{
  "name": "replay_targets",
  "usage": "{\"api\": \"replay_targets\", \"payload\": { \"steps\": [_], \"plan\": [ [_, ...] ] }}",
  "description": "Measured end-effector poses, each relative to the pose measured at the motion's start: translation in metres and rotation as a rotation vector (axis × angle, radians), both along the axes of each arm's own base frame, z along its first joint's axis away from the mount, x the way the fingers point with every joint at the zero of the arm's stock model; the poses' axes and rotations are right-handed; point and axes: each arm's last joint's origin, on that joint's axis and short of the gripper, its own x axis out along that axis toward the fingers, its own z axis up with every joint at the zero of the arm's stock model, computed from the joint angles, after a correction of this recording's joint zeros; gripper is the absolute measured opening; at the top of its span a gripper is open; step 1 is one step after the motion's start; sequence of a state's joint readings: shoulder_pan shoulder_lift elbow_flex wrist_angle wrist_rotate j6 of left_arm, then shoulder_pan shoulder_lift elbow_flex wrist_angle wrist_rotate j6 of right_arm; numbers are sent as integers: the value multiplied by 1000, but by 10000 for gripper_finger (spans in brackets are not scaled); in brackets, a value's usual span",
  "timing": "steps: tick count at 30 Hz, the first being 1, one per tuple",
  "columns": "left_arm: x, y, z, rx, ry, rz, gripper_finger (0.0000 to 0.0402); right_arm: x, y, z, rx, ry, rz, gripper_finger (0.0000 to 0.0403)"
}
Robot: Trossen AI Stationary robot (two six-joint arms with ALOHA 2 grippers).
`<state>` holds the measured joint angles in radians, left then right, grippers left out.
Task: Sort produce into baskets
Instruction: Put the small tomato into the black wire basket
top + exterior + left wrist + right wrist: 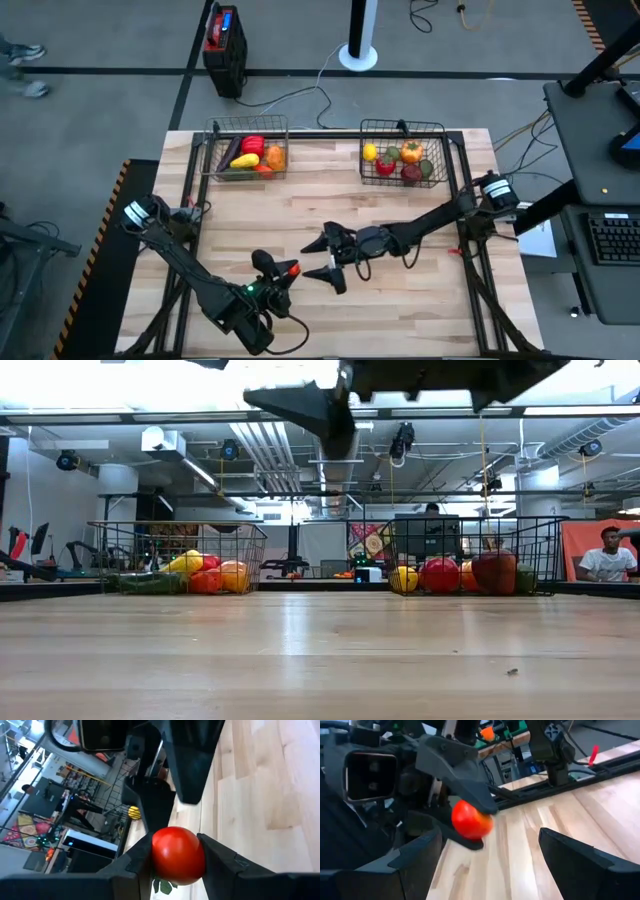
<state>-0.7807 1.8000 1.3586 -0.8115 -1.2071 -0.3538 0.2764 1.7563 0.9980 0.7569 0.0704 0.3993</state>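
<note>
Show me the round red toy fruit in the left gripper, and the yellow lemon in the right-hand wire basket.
round red toy fruit [178,855], left wrist view, centre of its skin
yellow lemon [370,152], high view, its middle

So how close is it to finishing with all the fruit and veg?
Nearly finished, it seems. Both baskets, the left basket and the right basket, already hold piles of produce, and no loose pieces show on the table. In hand: the left gripper has its jaws shut on a red tomato, with the right gripper open close by. Left: getting that tomato into a basket.
</note>
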Motion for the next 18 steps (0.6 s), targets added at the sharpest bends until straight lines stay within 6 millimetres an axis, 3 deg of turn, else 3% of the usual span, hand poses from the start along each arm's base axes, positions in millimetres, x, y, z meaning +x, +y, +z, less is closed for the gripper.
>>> {"api": "replay_targets", "payload": {
  "steps": [18],
  "plan": [
    [6, -2, 2, -58, -39, 1, 115, 31, 10, 10, -29, 50, 29, 325]
  ]
}}
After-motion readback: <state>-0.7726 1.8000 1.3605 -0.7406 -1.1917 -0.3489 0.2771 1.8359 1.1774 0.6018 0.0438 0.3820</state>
